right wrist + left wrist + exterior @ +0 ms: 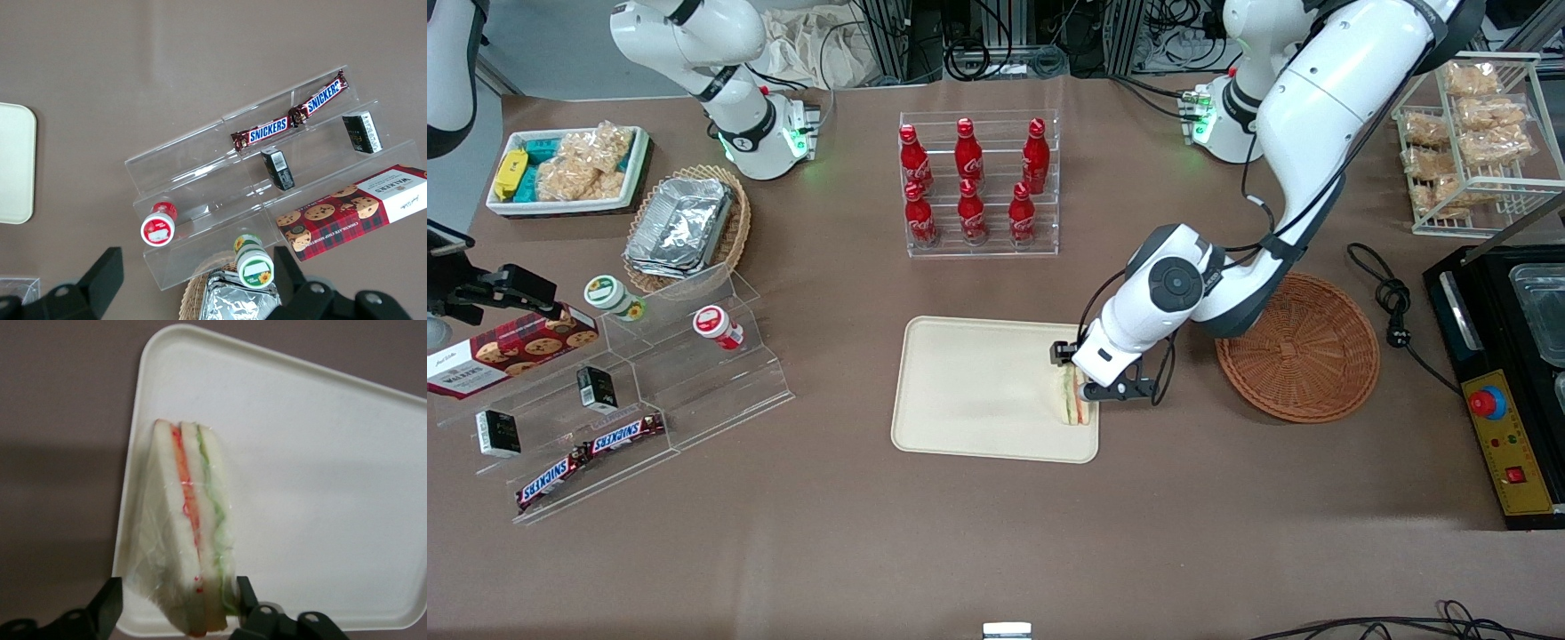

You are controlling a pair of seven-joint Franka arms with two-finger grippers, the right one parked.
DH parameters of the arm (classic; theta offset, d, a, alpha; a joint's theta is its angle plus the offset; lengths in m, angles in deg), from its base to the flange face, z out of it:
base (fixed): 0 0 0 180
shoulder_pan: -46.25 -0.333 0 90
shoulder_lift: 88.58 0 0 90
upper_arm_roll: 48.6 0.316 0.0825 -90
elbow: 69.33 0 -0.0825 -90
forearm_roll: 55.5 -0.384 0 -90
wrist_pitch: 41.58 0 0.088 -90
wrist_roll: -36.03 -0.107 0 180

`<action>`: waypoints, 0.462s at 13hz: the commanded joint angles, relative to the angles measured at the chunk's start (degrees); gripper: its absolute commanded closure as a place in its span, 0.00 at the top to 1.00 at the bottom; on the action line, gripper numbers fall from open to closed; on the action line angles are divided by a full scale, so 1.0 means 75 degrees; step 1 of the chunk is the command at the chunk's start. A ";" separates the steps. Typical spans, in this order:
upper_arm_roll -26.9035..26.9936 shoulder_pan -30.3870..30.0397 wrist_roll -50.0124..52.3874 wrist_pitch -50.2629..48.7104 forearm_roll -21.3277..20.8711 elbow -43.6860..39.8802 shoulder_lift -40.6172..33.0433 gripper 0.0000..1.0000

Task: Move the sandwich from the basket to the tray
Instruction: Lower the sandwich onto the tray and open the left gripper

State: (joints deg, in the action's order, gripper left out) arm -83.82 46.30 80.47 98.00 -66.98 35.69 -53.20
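Your claw (175,603) stood released around the sandwich (190,533), over the tray (969,391) on the brown worktop (996,533).

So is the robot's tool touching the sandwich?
Cannot tell. In the wrist view the tool straddles the plastic-wrapped wedge sandwich over the cream rectangular tray; one finger looks against the wrap, the other apart.

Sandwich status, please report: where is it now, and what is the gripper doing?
Gripper open, fingers either side of sandwich. Sandwich on tray, at the edge nearest the basket. Basket empty. Nothing in the way.
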 commanded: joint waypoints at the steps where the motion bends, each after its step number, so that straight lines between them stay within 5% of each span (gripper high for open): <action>1: 0.0055 0.0064 0.0333 -0.1437 -0.0133 -0.0222 -0.0718 0.99; 6: 0.0044 -0.0754 -0.1711 -0.4284 -0.0087 -0.0233 -0.2546 0.98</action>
State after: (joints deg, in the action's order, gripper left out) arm -83.62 43.92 74.68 71.79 -67.67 32.37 -66.39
